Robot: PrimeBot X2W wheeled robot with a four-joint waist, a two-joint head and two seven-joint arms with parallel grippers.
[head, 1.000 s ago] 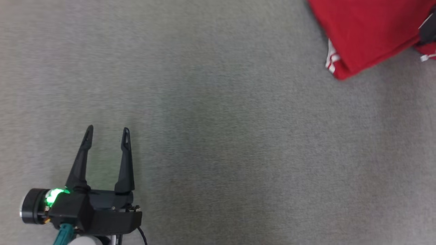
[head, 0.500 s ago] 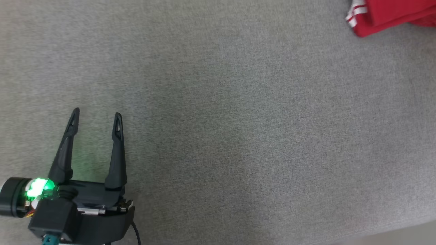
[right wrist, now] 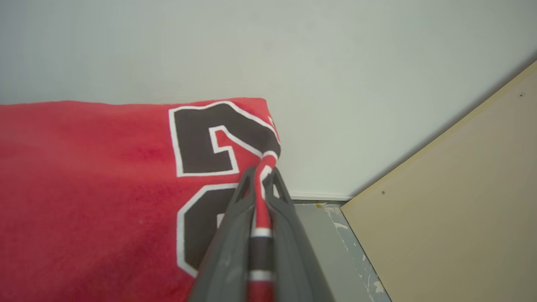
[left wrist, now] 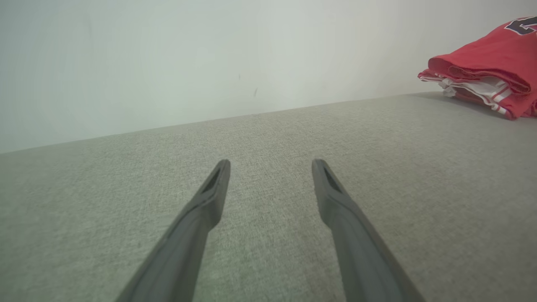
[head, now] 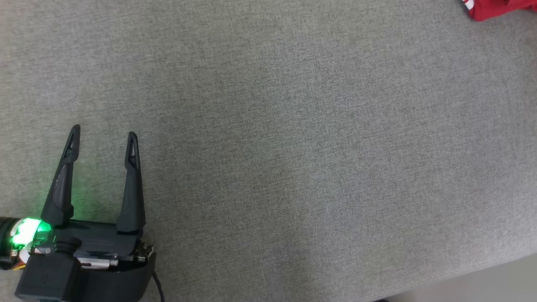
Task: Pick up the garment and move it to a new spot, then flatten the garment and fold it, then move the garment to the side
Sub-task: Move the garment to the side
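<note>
Right hand (right wrist: 261, 174), fingers together, clamps an edge of the folded red garment (right wrist: 105, 167), lying at 2 o'clock on the grey fabric surface (head: 293, 147). Left hand (head: 104, 131), fingers apart and empty, hovers at 8 o'clock. Advisable: drag low and slowly, so the folds hold.

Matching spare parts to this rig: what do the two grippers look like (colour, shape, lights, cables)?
Left gripper: two long black tapering fingers, a narrow cutout near each tip, on a boxy black body. A green light glows at its side; a thin black cable leaves the base. Right gripper: the same dark, slotted fingers.
</note>
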